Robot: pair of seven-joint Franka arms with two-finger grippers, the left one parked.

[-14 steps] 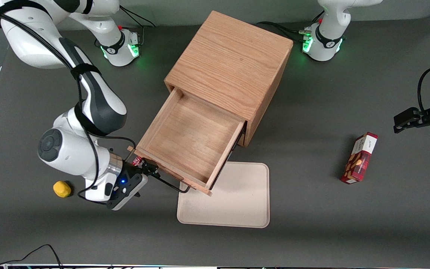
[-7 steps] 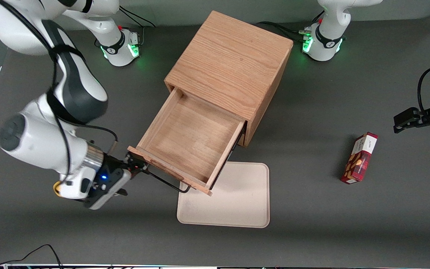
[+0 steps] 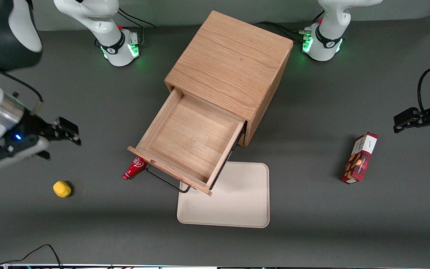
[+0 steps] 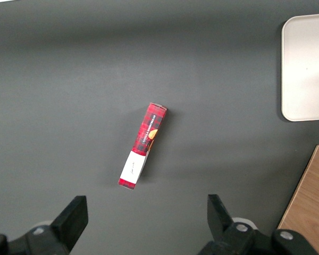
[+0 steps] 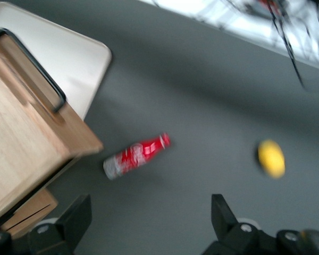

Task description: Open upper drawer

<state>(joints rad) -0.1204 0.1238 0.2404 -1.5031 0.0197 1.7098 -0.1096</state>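
The upper drawer (image 3: pixel 190 140) of the wooden cabinet (image 3: pixel 230 71) stands pulled far out, its inside bare. Its thin black wire handle (image 3: pixel 164 183) sits on the drawer front, nearest the front camera. The drawer also shows in the right wrist view (image 5: pixel 21 133), with the handle (image 5: pixel 34 66). My gripper (image 3: pixel 67 131) is open and empty, raised well away from the handle toward the working arm's end of the table. In the right wrist view its fingers (image 5: pixel 77 218) frame bare table. The lower drawer is mostly hidden under the upper one.
A red bottle (image 3: pixel 134 169) lies on the table beside the drawer front's corner, also in the right wrist view (image 5: pixel 135 155). A yellow object (image 3: pixel 62 189) lies nearer the front camera than my gripper. A cream tray (image 3: pixel 233 201) lies in front of the drawer. A red box (image 3: pixel 360 157) lies toward the parked arm's end.
My gripper has left the drawer handle and moved up and away toward the working arm's end. The red bottle, hidden before, now shows. The drawer stayed open.
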